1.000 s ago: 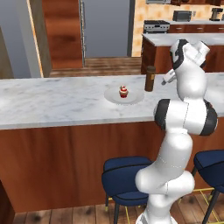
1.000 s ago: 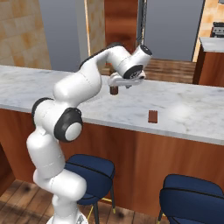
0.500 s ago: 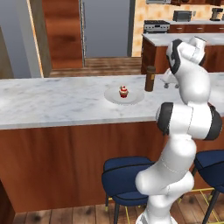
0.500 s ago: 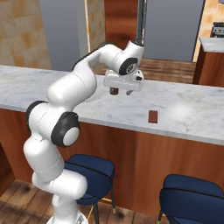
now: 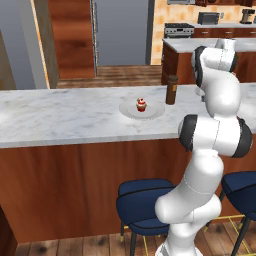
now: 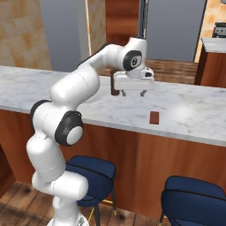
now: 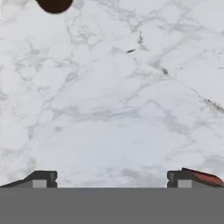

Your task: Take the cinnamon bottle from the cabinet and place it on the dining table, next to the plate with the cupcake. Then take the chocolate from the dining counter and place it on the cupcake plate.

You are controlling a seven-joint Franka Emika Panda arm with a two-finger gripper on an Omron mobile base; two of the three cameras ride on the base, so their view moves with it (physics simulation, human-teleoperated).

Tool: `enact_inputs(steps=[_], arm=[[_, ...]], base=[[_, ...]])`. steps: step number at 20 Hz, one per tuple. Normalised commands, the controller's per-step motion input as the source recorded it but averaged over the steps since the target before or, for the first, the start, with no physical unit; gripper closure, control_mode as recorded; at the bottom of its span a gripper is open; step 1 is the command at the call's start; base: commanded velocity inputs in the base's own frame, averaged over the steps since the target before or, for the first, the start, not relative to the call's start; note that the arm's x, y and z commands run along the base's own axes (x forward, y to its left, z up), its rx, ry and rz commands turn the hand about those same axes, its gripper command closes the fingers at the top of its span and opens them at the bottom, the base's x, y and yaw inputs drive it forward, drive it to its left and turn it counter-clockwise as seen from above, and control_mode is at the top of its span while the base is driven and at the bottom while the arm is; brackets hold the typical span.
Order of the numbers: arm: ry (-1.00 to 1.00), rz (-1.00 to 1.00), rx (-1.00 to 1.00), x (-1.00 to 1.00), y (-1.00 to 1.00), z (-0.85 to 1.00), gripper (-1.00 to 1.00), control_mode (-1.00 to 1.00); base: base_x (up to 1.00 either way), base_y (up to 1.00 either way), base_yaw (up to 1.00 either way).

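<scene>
The cinnamon bottle (image 5: 171, 89) stands beside the plate (image 5: 131, 110) while the wide-open, empty gripper (image 6: 133, 92) has swung away right.

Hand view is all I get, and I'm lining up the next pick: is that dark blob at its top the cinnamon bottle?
Observer: Yes; the small dark brown cylindrical cinnamon bottle stands upright on the white-grey marble dining table, beside the round pale grey plate.
Operator: What's on the plate?
Observer: A tiny red-wrapped cupcake.
Operator: And the chocolate?
Observer: The small flat dark brown chocolate sits near the table's front edge, apart from the open gripper.
</scene>
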Motion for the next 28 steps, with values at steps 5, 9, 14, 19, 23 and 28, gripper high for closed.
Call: enact_inputs(steps=[5,9,14,19,23,28], arm=[[0.0,-0.1,-0.29,-0.12,-0.43,-0.14,-1.0,-1.0],[0.0,-0.06,-0.24,-0.2,-0.22,-0.28,-1.0,-1.0],[0.14,-0.14,-0.01,-0.05,-0.37,-0.04,-1.0,-1.0],[0.14,-0.12,0.04,0.0,-0.35,0.0,-1.0,-1.0],[0.18,-0.11,0.13,-0.02,-0.25,0.0,-1.0,-1.0],[0.06,-0.06,0.14,-0.09,-0.1,0.0,-1.0,-1.0]], base=[[0.0,0.0,0.0],[0.0,0.0,0.0],[0.0,0.0,0.0],[0.0,0.0,0.0],[0.0,0.0,0.0],[0.0,0.0,0.0]])
